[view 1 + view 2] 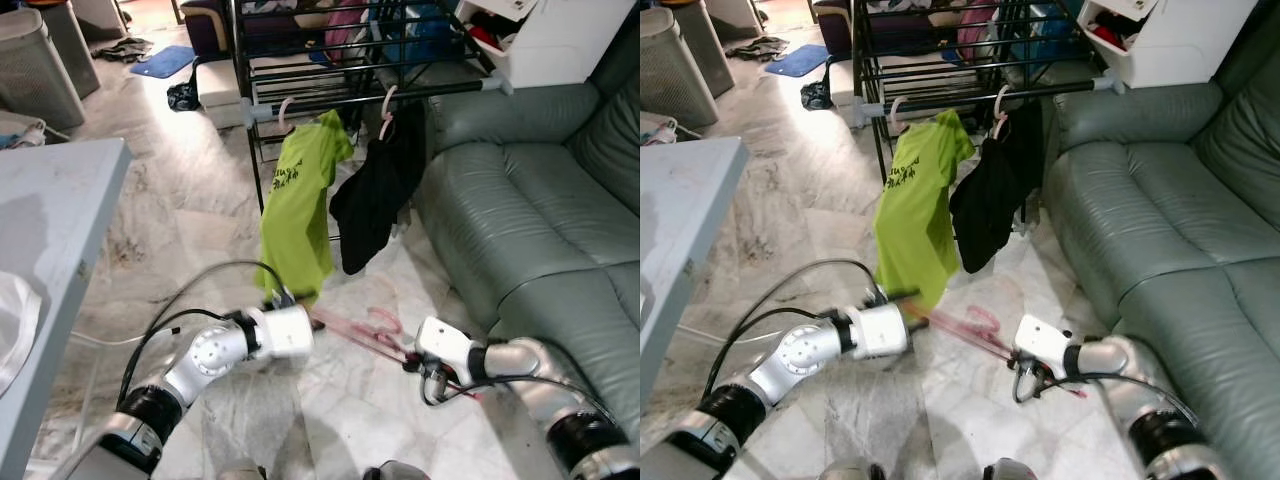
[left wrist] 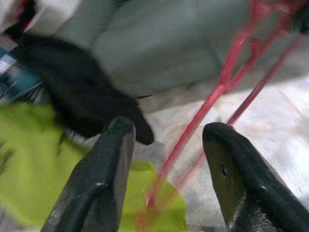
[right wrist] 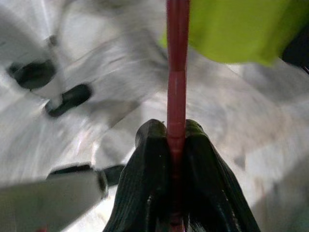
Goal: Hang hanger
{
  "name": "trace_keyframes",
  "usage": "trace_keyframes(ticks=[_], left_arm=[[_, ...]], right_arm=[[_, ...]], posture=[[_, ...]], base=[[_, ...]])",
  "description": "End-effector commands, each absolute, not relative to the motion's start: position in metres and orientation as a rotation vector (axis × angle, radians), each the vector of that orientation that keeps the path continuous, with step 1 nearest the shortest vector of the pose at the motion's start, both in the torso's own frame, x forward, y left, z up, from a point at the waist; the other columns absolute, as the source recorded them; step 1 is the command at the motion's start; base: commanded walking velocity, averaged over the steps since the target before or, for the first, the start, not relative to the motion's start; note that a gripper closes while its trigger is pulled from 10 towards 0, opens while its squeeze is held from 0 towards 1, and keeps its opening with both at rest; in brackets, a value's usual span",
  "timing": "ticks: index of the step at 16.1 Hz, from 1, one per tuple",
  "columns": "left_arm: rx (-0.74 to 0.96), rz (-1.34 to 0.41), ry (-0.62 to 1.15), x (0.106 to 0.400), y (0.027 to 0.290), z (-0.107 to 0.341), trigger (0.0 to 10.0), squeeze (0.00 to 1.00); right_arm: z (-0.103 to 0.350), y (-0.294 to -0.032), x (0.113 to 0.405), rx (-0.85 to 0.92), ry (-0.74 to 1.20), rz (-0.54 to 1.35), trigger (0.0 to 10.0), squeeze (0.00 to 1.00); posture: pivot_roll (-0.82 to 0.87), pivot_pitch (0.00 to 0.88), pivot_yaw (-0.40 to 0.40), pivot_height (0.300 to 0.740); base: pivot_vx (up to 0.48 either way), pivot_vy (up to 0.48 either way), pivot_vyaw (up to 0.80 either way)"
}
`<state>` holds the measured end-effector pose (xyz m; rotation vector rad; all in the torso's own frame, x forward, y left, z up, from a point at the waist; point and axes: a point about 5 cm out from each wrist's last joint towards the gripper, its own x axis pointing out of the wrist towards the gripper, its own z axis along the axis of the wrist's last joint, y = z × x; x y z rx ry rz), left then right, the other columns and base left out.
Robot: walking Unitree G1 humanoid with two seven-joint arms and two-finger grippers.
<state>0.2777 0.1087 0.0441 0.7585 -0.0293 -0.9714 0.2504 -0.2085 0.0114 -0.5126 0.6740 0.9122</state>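
A pink-red hanger (image 1: 365,333) stretches low over the marble floor between my two arms. My right gripper (image 3: 176,140) is shut on one end of it, the red bar pinched between the fingers. My left gripper (image 2: 166,145) is open at the other end, its fingers (image 2: 108,169) on either side of the hanger's bars (image 2: 203,116) without closing on them. Behind stands a black drying rack (image 1: 340,60) whose rail (image 1: 400,92) carries a green shirt (image 1: 298,200) and a black garment (image 1: 372,195) on hangers.
A grey-green sofa (image 1: 540,220) fills the right side. A pale table (image 1: 50,230) edges in at the left. A laundry basket (image 1: 35,65) and a blue mat (image 1: 165,60) lie at the back left. Black cables (image 1: 180,300) loop over my left arm.
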Motion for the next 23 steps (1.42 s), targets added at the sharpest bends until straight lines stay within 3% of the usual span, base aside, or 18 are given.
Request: trace_keyframes(ticks=[1,2,5,8,9,10,11,17,23], left_arm=[[0.668,-0.848,0.034,0.276,0.124,0.038,10.0,1.0],[0.546,-0.714,0.072,0.271,0.136,0.033,10.0,1.0],[0.398,-0.51,0.074,0.269,0.151,0.036,10.0,1.0],[0.26,-0.379,0.062,0.275,0.151,0.046,10.0,1.0],[0.222,-0.35,0.07,0.276,0.15,0.047,10.0,0.42],[0.212,-0.348,0.08,0.276,0.149,0.047,10.0,0.0],[0.19,-0.362,0.095,0.276,0.145,0.044,10.0,0.0],[0.155,-0.391,0.082,0.283,0.132,0.054,10.0,0.0],[0.141,-0.398,0.088,0.282,0.128,0.054,10.0,0.0]], right_arm=[[0.016,-0.214,0.258,-0.433,0.623,0.715,0.0,0.0],[0.012,-0.217,0.255,-0.303,0.587,0.492,0.0,0.0],[0.009,-0.217,0.246,-0.082,0.481,0.187,0.0,0.0],[0.008,-0.209,0.236,-0.043,0.439,0.054,0.0,0.0],[0.01,-0.209,0.235,-0.066,0.429,-0.003,1.3,0.0],[0.011,-0.209,0.235,-0.056,0.425,-0.017,4.6,0.0],[0.014,-0.216,0.236,0.0,0.422,-0.088,10.0,0.0],[0.016,-0.222,0.243,0.04,0.443,-0.168,10.0,0.0],[0.012,-0.221,0.244,0.02,0.488,-0.169,10.0,0.0]], posture=[[-0.03,0.0,0.027,0.74],[-0.03,0.0,0.033,0.74],[-0.02,0.0,0.033,0.74],[-0.03,0.0,0.032,0.74],[-0.03,0.0,0.032,0.74],[-0.04,0.0,0.035,0.74],[-0.04,0.0,0.035,0.74],[-0.05,0.0,0.038,0.74],[-0.05,0.0,0.032,0.74]], base=[[0.0,0.0,0.0],[0.0,0.0,0.0],[0.0,0.0,0.0],[0.0,0.0,0.0],[0.0,0.0,0.0],[0.0,0.0,0.0],[0.0,0.0,0.0],[0.241,0.0,0.0],[0.48,0.0,0.0]])
